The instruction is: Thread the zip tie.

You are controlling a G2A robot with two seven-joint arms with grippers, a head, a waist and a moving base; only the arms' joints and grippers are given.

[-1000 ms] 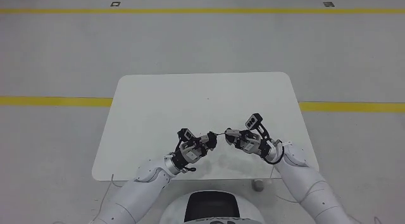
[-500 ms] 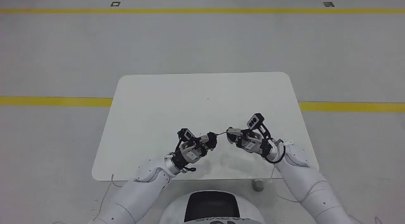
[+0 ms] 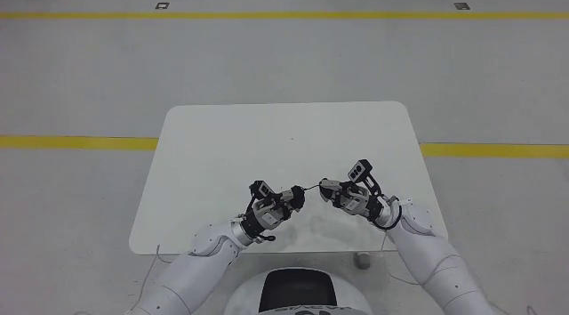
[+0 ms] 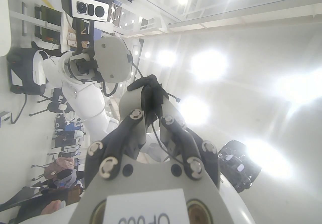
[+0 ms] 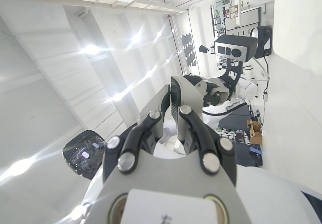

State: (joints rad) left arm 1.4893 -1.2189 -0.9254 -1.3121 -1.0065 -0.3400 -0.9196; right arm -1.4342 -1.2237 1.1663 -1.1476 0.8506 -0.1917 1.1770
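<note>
Zip tie (image 3: 311, 187) strung between left pincer (image 3: 298, 196) and right pincer (image 3: 325, 192), over near side of the desk (image 3: 284, 137).
Both pincers clenched on it, one at each end; thin black strand spans the short gap between them.

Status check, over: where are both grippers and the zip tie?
Left gripper jaws shut on zip tie. Right gripper jaws shut, facing it, grip unconfirmed. Both above table; no obstruction seen.

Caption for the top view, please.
Above the white table, the left gripper and right gripper face each other, a thin black zip tie spanning between them.
</note>
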